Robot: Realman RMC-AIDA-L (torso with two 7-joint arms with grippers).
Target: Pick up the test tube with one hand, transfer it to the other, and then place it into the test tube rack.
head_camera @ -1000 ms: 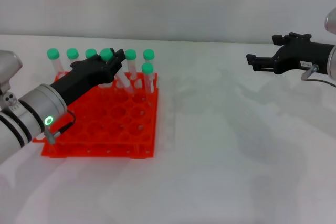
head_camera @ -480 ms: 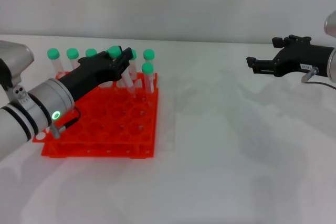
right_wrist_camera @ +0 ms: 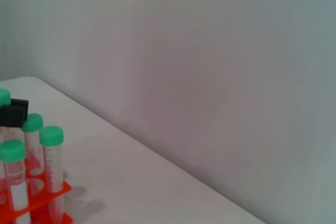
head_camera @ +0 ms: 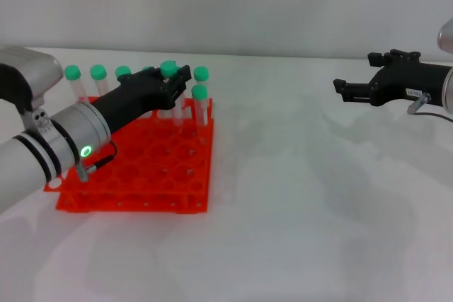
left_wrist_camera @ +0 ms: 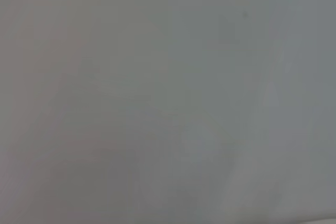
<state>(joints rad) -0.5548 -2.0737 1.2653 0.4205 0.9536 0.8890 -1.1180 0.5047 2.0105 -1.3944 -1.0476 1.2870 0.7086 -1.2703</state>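
Observation:
In the head view my left gripper (head_camera: pixel 175 84) reaches over the back rows of the orange-red test tube rack (head_camera: pixel 141 175) and is shut on a test tube (head_camera: pixel 168 69). The tube's green cap sticks up just above the black fingers, and its clear body is mostly hidden by them. From the right wrist view, that same cap (right_wrist_camera: pixel 2 97) and the left gripper (right_wrist_camera: pixel 11 114) show at the edge, above the rack (right_wrist_camera: pixel 52 211). My right gripper (head_camera: pixel 341 87) hovers far to the right above the table, open and holding nothing. The left wrist view is plain grey.
Several other green-capped tubes (head_camera: pixel 200 97) stand upright in the rack's back rows, close around the held one; some appear in the right wrist view (right_wrist_camera: pixel 51 150). White table (head_camera: pixel 297 196) stretches between the rack and the right arm. A pale wall runs behind.
My left gripper has moved right and slightly up along the rack's back rows, carrying the tube with it. The right gripper has barely moved.

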